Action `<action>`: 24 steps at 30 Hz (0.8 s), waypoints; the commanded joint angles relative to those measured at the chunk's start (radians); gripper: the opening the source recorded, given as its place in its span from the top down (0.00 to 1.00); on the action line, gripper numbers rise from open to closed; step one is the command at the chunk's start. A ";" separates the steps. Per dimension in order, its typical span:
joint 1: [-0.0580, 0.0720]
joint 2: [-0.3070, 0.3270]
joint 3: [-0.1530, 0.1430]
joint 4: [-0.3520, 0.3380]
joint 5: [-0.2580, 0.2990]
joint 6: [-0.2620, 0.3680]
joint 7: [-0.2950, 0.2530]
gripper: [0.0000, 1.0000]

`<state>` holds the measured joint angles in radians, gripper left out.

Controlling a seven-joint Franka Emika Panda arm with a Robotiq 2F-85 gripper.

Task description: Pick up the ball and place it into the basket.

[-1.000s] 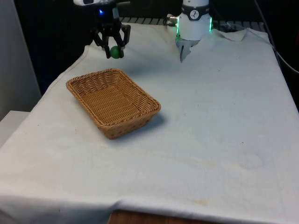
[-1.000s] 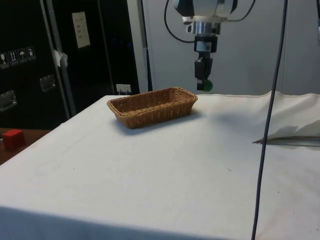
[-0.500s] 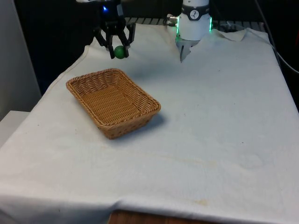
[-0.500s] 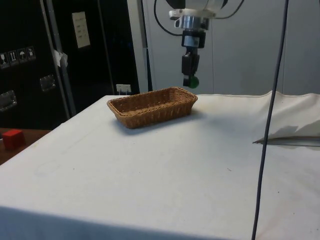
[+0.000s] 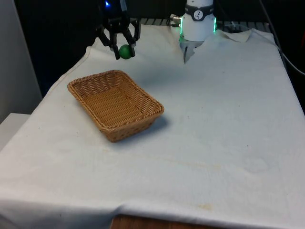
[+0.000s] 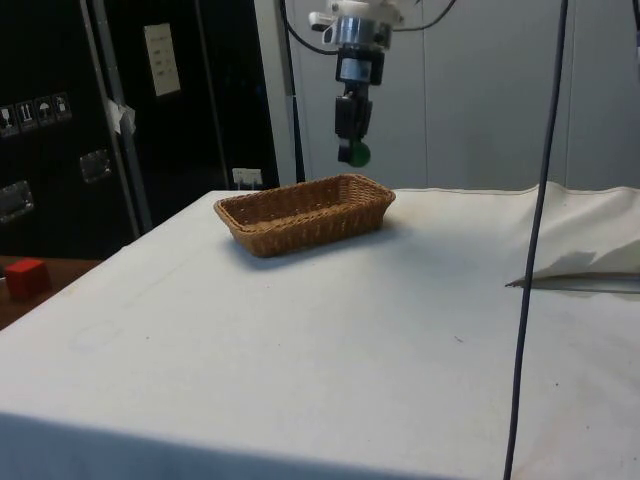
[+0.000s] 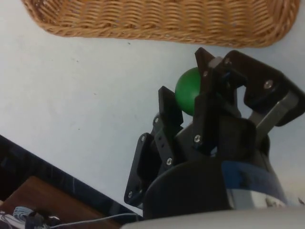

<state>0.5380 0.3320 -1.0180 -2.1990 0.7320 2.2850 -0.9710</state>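
Note:
A small green ball (image 5: 125,51) (image 6: 358,153) (image 7: 188,97) hangs in the air, held between the black fingers of my gripper (image 5: 121,49) (image 6: 354,152) (image 7: 190,98), which is shut on it. The woven brown basket (image 5: 114,103) (image 6: 305,212) (image 7: 157,21) rests on the white cloth with nothing in it. In the side view the ball is above the basket's far end. In the front view it is beyond the basket's far rim, well above the table.
The white cloth (image 5: 219,124) spreads wide on the front view's right of the basket. A fold of cloth (image 6: 585,265) lies raised at the side view's right. A red block (image 6: 25,277) sits off the table at the side view's left.
My gripper has risen with the ball and travelled towards the basket, leftwards in the side view and slightly rightwards in the front view. The basket has stayed in place.

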 commanded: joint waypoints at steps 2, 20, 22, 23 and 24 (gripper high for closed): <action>-0.012 0.024 0.019 0.030 0.023 -0.023 0.004 1.00; -0.058 0.212 0.082 0.193 0.175 -0.102 -0.007 1.00; -0.066 0.251 0.084 0.226 0.205 -0.122 -0.013 1.00; -0.050 0.239 0.069 0.207 0.194 -0.109 -0.012 1.00; -0.070 0.265 0.085 0.238 0.216 -0.128 -0.014 1.00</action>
<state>0.4850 0.5840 -0.9480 -1.9810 0.9370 2.1690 -0.9850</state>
